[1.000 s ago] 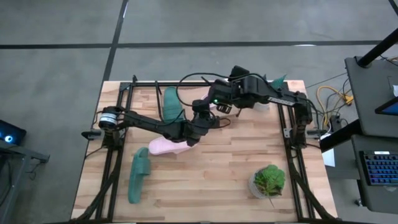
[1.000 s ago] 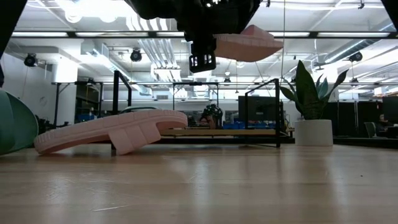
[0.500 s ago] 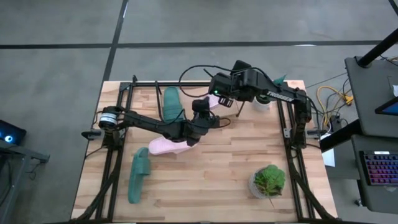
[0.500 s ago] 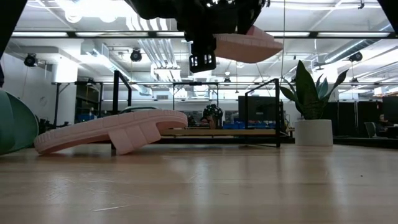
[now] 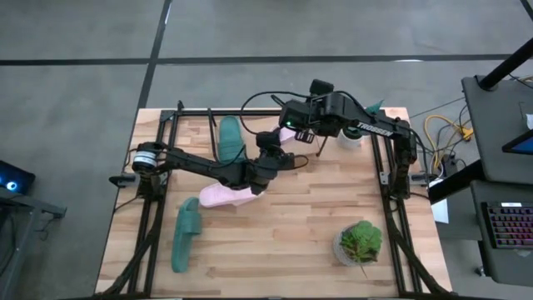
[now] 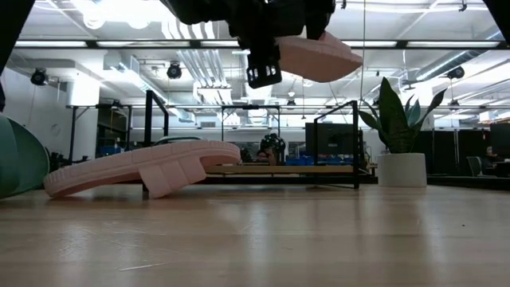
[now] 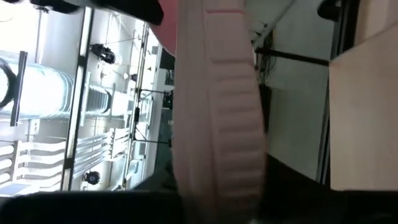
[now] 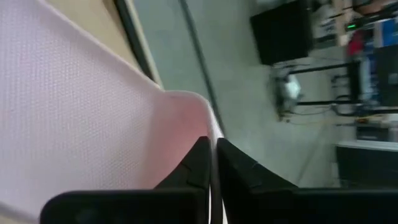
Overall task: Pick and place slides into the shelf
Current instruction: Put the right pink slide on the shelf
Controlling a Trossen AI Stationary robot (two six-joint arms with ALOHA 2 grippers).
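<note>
Industrial lab, exposed ceiling ducts (image 6: 199, 60), concrete floor (image 5: 75, 50)

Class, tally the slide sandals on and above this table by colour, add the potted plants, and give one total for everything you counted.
Teal-green slides: 2, one on the shelf, one at the table's left edge.
Pale pink slides: 2, one flat on the table, one held aloft by the right gripper.
Potted plants: 2.
Total: 6
</note>
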